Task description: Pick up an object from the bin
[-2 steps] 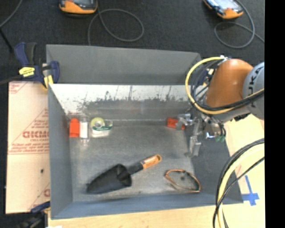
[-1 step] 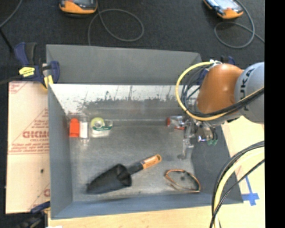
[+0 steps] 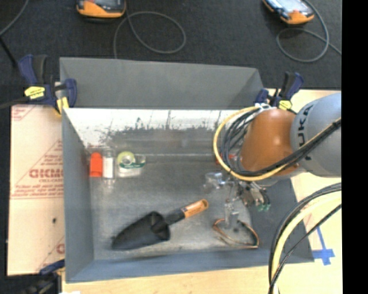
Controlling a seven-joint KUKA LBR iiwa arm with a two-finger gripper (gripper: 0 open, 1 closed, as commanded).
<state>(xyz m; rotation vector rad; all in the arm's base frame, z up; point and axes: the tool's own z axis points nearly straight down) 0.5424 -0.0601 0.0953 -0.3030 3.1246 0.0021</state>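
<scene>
Looks like a robotics lab, prob. a test rig: a KUKA arm (image 3: 322,132) w/ looped cables (image 3: 225,143) is leaning over a grey metal bin (image 3: 161,86), and loose cords (image 3: 184,35) are trailing across the dark surface behind, by two orange-black gadgets (image 3: 100,7).

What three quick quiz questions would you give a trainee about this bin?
1. True or false: the black trowel lies in the lower half of the bin as viewed.
2. Which thing lies nearest the claw? A the orange-and-white bottle, B the tape roll, C the brown loop.
3. What colour is the trowel's handle?
Key: 1 true; 2 C; 3 orange.
</scene>
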